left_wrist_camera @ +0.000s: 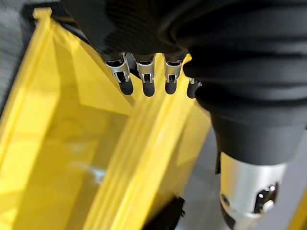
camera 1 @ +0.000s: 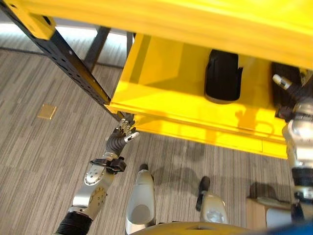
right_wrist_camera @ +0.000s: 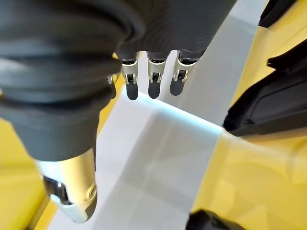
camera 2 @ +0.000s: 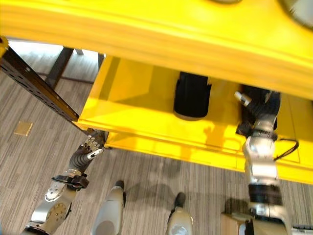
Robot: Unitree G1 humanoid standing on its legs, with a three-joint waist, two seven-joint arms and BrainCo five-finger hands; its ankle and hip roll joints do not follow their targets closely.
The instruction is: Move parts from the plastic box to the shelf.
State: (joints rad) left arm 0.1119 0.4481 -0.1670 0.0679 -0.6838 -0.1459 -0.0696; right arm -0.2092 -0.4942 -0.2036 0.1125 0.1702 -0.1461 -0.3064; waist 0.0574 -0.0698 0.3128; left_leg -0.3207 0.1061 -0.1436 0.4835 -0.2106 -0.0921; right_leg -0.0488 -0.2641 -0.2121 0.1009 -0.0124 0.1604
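Where left arm rises over grey floor (camera 1: 44,161): left hand (camera 1: 124,132) below front corner of yellow shelf (camera 1: 161,110), fingers spread open, empty. Right hand (camera 2: 259,115) up inside shelf, fingers relaxed, grasping nothing, just beside black part (camera 2: 254,100). Second black part (camera 1: 222,76) farther back on shelf floor, well apart from left hand

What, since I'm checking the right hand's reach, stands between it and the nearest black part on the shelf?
Nothing visible. The open right hand hangs directly at that part on the shelf; the other black part lies apart, to its left.
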